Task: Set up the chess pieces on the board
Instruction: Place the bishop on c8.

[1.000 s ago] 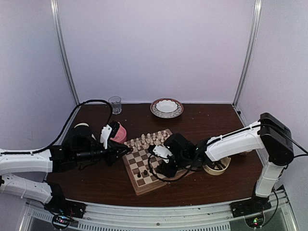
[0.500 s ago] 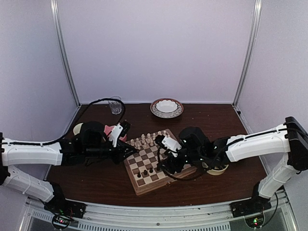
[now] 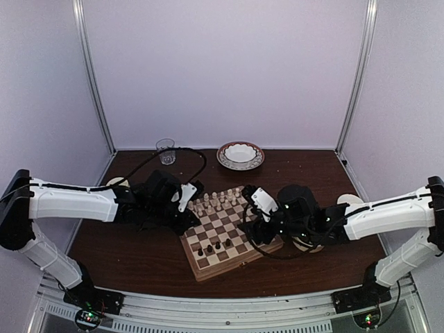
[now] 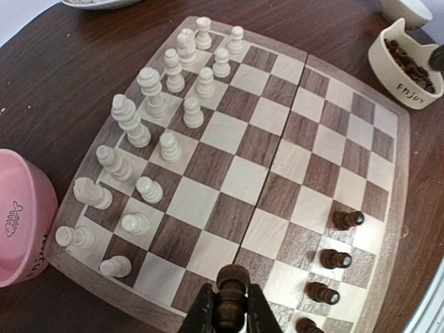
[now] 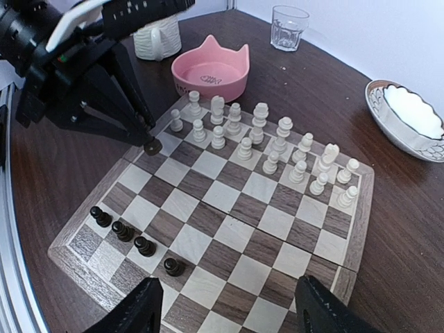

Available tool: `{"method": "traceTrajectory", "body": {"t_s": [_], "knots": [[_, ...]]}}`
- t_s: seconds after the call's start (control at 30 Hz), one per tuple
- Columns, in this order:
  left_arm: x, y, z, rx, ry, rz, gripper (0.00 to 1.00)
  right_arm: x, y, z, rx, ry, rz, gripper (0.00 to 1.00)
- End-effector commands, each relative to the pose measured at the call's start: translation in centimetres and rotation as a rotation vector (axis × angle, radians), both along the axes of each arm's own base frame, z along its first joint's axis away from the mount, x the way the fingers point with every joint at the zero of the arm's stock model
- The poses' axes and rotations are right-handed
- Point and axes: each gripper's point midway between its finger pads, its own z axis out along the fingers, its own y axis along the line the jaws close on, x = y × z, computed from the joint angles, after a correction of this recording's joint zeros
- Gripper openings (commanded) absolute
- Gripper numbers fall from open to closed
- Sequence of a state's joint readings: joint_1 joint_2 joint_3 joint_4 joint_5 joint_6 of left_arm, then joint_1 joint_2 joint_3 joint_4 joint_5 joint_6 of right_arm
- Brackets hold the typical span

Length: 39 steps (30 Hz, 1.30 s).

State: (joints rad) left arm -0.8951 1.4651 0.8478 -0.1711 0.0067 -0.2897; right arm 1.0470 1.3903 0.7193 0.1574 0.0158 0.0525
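The board (image 3: pixel 239 223) lies mid-table, also in the left wrist view (image 4: pixel 236 139) and right wrist view (image 5: pixel 229 201). Cream-white chessmen (image 5: pixel 263 146) fill its two far rows. Several dark brown pawns (image 3: pixel 214 246) stand in a row on its near side (image 4: pixel 335 259) (image 5: pixel 144 245). My left gripper (image 4: pixel 231 305) is shut on a dark brown chess piece (image 4: pixel 232 288), held just above the board's left edge (image 3: pixel 186 220) (image 5: pixel 150 147). My right gripper (image 5: pixel 229 312) is open and empty, hovering over the board's right part (image 3: pixel 253 227).
A pink cat-shaped bowl (image 5: pixel 210 69) sits left of the board. A cream bowl holding dark pieces (image 4: pixel 406 59) sits to its right (image 3: pixel 309 243). A glass (image 3: pixel 166 150), a patterned bowl (image 3: pixel 240 155) and a white mug (image 5: pixel 156 38) stand further back.
My left arm has come down and my right arm has risen. My left gripper has carried the dark piece right to the board's left edge. My right gripper has shifted right and back over the board.
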Motion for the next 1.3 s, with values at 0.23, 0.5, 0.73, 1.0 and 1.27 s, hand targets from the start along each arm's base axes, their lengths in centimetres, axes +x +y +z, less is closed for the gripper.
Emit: {"method": "traceTrajectory", "body": {"t_s": [0.23,0.5,0.73,1.0,1.27], "knots": [[1.0,0.3,-2.5,0.215,0.001,0.028,0.0,1.1,-1.7,2.5,0.074,-0.081,-0.109,0.69],[0.7,-0.7,-2.7,0.229,0.004,0.016,0.0,1.4,-2.5,3.0,0.083,-0.102,-0.146,0.69],[-2.0,-3.5,0.4,0.121,-0.095,-0.105,0.0,2.0,-4.3,3.9,0.111,-0.144,-0.229,0.69],[-5.7,-5.9,2.9,0.064,-0.157,-0.246,0.0,3.4,-7.4,4.4,0.112,-0.187,-0.388,0.68],[-7.8,-7.7,1.7,0.112,-0.131,-0.337,0.0,4.2,-9.1,4.4,0.112,-0.194,-0.469,0.68]]}}
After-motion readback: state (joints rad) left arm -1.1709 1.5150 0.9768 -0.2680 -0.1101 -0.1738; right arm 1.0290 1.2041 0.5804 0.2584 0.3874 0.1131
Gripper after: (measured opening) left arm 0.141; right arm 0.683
